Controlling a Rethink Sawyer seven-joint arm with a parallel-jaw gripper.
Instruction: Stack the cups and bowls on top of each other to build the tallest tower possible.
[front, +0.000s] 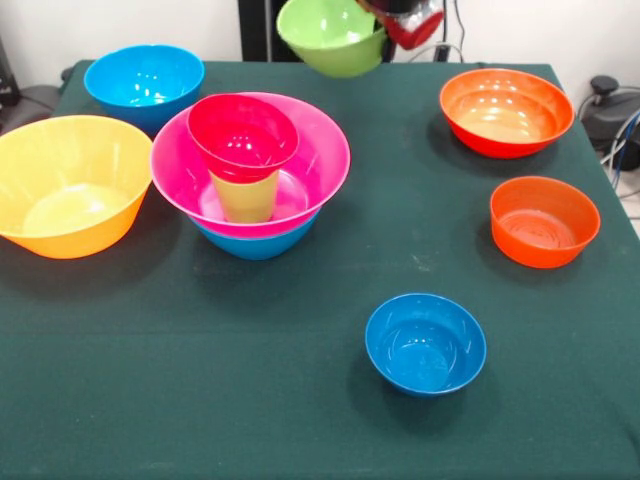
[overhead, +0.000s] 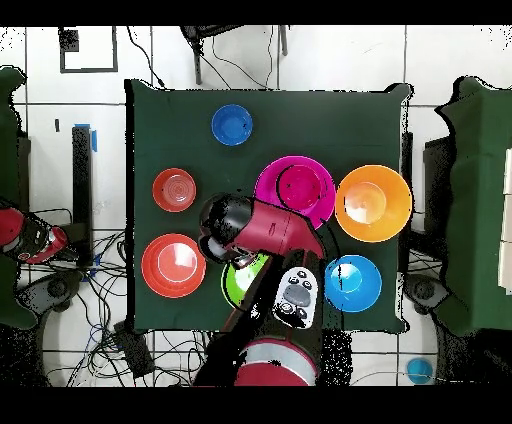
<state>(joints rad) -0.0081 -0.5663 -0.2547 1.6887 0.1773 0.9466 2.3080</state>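
Overhead, we see the gripper (front: 385, 35) clamped on the rim of the green bowl (front: 333, 36), which hangs tilted above the table's (front: 300, 400) far edge. Our tower (front: 250, 175) stands apart from it: a medium blue bowl (front: 258, 243) beneath the large pink bowl (front: 315, 150), the lime cup (front: 245, 198) upright inside, the small crimson bowl (front: 242, 135) sitting on the cup.

Green bowl (overhead: 243, 277) under red arm (overhead: 280, 228)
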